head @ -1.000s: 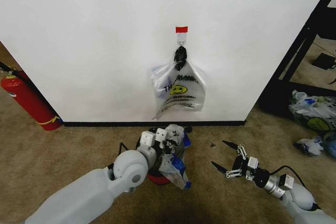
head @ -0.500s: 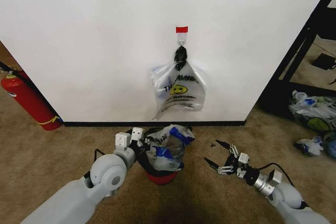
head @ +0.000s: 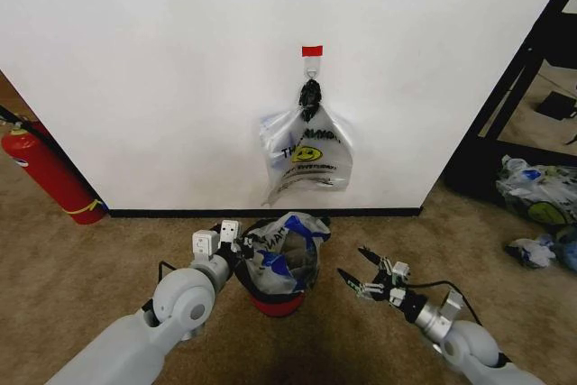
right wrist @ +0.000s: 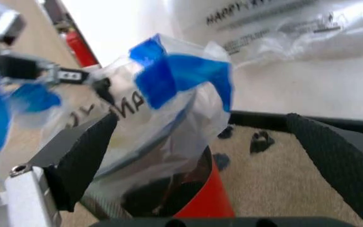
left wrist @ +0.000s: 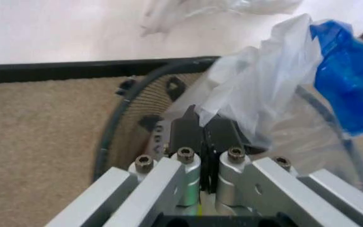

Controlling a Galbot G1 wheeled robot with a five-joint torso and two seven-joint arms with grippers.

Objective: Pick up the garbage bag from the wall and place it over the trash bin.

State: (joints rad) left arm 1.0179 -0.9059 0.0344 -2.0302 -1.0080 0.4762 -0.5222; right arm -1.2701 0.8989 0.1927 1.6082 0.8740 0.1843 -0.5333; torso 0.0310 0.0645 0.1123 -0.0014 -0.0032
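Note:
The garbage bag (head: pixel 287 245), thin clear plastic with blue patches and black lettering, sits bunched and spread across the mouth of the trash bin (head: pixel 274 302), a black mesh bin with a red base standing on the carpet below the wall (head: pixel 162 87). My left gripper (head: pixel 245 245) is at the bin's left rim, shut on the bag's edge. The left wrist view shows the left gripper (left wrist: pixel 202 130) pinching the garbage bag (left wrist: pixel 263 90) over the trash bin rim (left wrist: pixel 113 127). My right gripper (head: pixel 361 277) hangs open just right of the bin. The right gripper (right wrist: pixel 202 119) faces the garbage bag (right wrist: pixel 175 90).
A bunch of like bags with a black knot (head: pixel 306 151) hangs from the hook under the red tape square (head: pixel 311 50). A red fire extinguisher (head: pixel 50 173) leans at the left. A black frame (head: pixel 518 87) and clear sacks (head: pixel 536 191) stand at the right.
My left gripper has drawn back to the left with the bag's edge, and the bag has spread over the bin. My right gripper has moved left toward the bin.

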